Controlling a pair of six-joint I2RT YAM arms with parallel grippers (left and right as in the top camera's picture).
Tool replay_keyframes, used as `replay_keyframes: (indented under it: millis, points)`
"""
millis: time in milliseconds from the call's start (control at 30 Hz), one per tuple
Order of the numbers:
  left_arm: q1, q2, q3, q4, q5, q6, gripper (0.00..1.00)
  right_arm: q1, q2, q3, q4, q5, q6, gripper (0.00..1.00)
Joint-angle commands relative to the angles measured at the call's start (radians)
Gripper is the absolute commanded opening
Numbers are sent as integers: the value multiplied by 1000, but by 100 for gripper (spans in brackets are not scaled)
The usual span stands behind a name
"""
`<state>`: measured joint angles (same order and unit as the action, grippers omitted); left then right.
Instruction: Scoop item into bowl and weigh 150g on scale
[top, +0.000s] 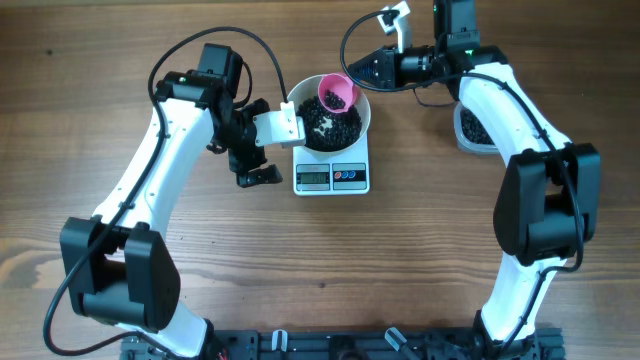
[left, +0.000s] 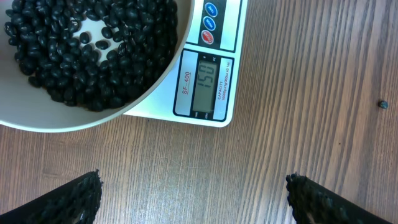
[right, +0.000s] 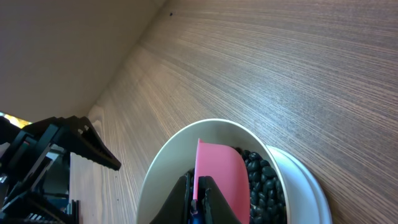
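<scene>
Black beans (left: 74, 56) lie heaped in your white bowl (left: 37, 118), covering most of its floor, with a small pale patch of the bottom showing through near the middle. The bowl sits on the white scale (left: 227, 37), overhanging its top plate, and the display (left: 207, 85) on the front edge reads 150.

Above the far rim of the bowl you have the pink scoop (top: 338, 93), tilted over the heap with a few dark beans inside it. Your right gripper (right: 196, 199) has its jaws closed tight on the back end of that scoop. It reaches in from the right side of the bowl.

Your left gripper (left: 196, 199) hangs over the wooden table (left: 298, 112) just to the left of the scale. Its jaws are spread wide and hold nothing, and one black fingertip shows at each lower corner of its wrist view.

Further right, a clear tub (top: 468, 128) with more beans sits partly hidden under your right arm. One stray bean (left: 384, 104) lies alone on the wood, well apart from the scale.
</scene>
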<state>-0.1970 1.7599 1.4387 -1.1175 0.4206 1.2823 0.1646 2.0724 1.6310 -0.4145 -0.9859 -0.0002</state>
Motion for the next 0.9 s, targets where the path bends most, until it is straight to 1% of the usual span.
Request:
replay_keyframes:
  millis: [0,433,500,600,733,867]
  points:
    - [3,4,-6,0,24,19,100,-2,19,-6,-2,2,3,4]
    - [3,4,-6,0,24,19,100,-2,19,-5,15,-10,-1,4]
    - [3,4,-6,0,24,19,100,-3,18,-5,88,-115,0,4]
    - [3,4,-6,0,24,19,100,-13,18,-5,148,-222,29,4]
    - [3,4,-6,0,24,19,100,-33,18,-5,169,-312,96,4]
    - [3,4,-6,0,24,19,100,-54,18,-5,203,-337,163,4]
